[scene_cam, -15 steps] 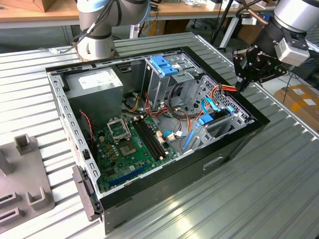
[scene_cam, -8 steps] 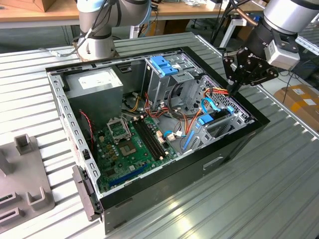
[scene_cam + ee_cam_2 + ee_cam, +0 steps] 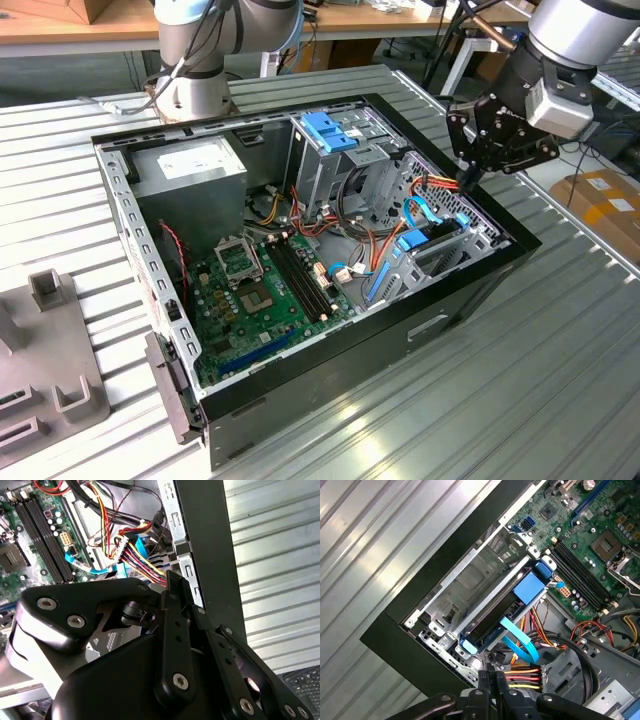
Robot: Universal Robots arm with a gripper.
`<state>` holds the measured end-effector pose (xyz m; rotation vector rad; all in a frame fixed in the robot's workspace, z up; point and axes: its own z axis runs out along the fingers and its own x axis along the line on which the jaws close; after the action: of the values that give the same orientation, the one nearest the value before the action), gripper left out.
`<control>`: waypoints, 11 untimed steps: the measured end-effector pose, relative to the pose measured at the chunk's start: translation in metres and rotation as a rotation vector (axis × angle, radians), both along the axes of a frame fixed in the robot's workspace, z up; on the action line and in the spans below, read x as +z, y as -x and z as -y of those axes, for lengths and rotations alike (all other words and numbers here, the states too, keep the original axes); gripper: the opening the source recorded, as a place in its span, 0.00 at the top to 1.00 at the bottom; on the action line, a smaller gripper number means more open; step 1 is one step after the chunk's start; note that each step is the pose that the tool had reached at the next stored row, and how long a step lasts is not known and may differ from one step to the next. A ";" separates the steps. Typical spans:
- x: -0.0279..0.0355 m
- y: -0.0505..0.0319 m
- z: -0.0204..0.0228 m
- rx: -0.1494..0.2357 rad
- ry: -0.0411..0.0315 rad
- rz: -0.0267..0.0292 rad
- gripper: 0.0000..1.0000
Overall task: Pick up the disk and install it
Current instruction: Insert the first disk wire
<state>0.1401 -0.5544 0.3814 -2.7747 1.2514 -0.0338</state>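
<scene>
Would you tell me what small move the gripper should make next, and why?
Probably a short shift toward the blue tab of the disk: the gripper hangs shut on the coloured wires, beside the disk lying in the corner bay, not touching the disk.

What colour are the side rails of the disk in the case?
Bright blue. The disk shows best in the first wrist view.

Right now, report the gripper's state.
Gripper: jaws closed, holding the coloured wires, above the case's drive bay corner.
</scene>
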 end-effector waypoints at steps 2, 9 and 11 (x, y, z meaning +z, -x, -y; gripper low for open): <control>-0.0002 0.0000 0.0000 -0.045 -0.0001 0.0000 0.83; -0.0006 0.0001 0.0000 -0.208 0.0000 0.0000 0.83; -0.0006 0.0001 0.0000 -0.208 0.0000 0.0000 0.83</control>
<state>0.1400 -0.5544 0.3809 -2.6320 1.5343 -0.0492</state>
